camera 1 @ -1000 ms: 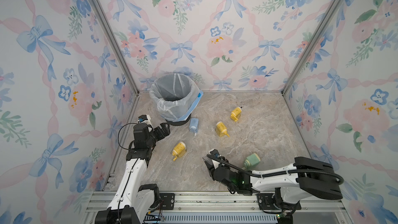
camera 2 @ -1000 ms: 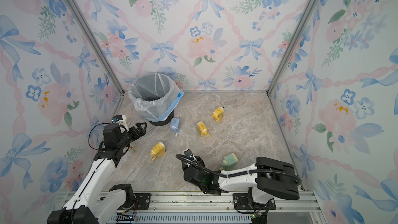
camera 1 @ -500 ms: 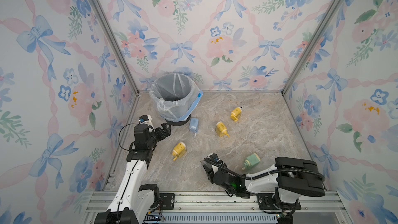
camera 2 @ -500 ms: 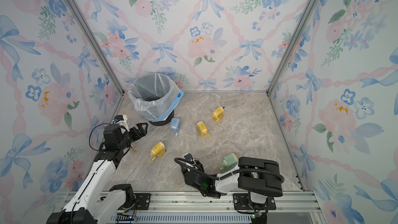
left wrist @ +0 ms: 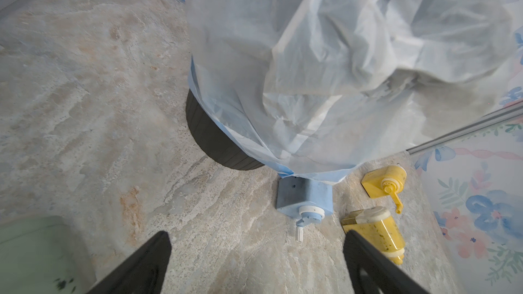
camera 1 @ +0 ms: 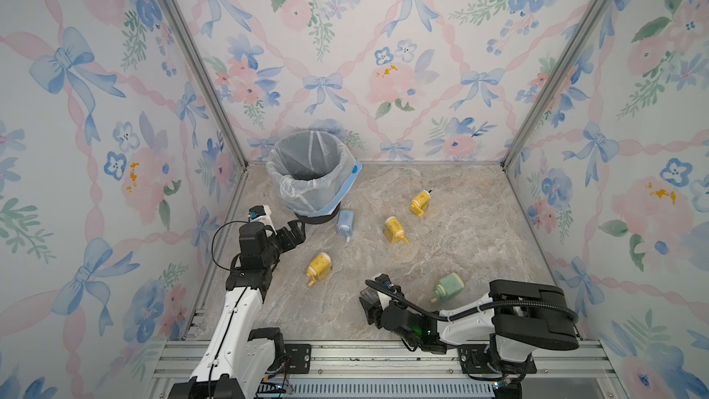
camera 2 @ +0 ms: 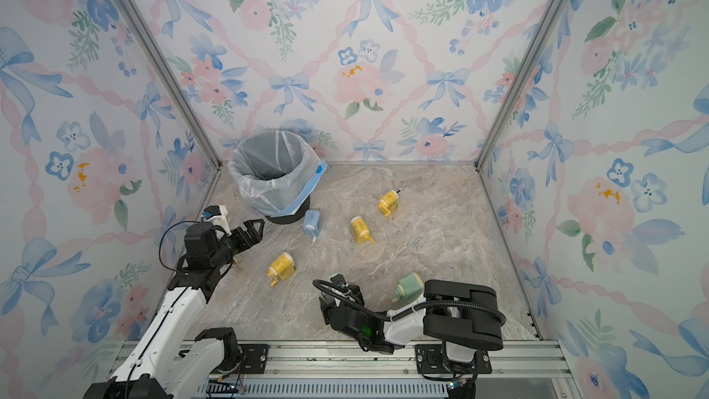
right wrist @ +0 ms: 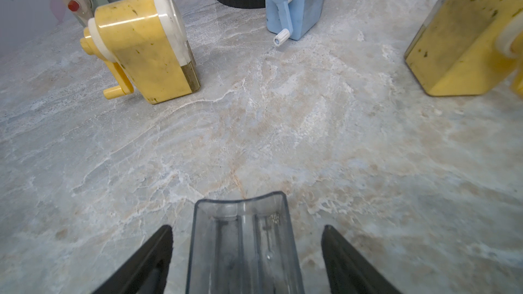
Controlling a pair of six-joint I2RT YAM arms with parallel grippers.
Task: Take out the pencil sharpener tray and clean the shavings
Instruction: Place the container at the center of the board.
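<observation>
Although the clear tray point(right wrist: 243, 250) sits right between the right gripper's point(right wrist: 246, 229) black fingers point(right wrist: 152, 253), you can see a gap on both sides of it. The jaws stand apart and grip nothing. The tray lies flat on the marble table point(camera 1: 460, 243) near its front edge, open side up, with a few specks of shavings point(right wrist: 274, 216) inside. In both top views the gripper body partly hides it from you.

Ahead of the tray, toward the bin point(camera 1: 307, 197), two sharpeners lie in the line. The nearest yellow sharpener point(camera 1: 319, 266) stands upright on its base with its crank toward the front. The blue sharpener point(camera 1: 346, 222) is just beside the bin's black base, and the liner's blue edge hangs down onto it. Two more yellow sharpeners point(camera 1: 394, 229) point(camera 1: 420, 201) lie further right, well apart from the bin. The green sharpener point(camera 1: 448, 286) rests close to the right arm's forearm.

Your left gripper point(camera 1: 297, 232) hangs near the bin's base, jaws spread wide and empty. At the edge of the left wrist view sits a pale green shape point(left wrist: 31, 253), too blurred to identify.
</observation>
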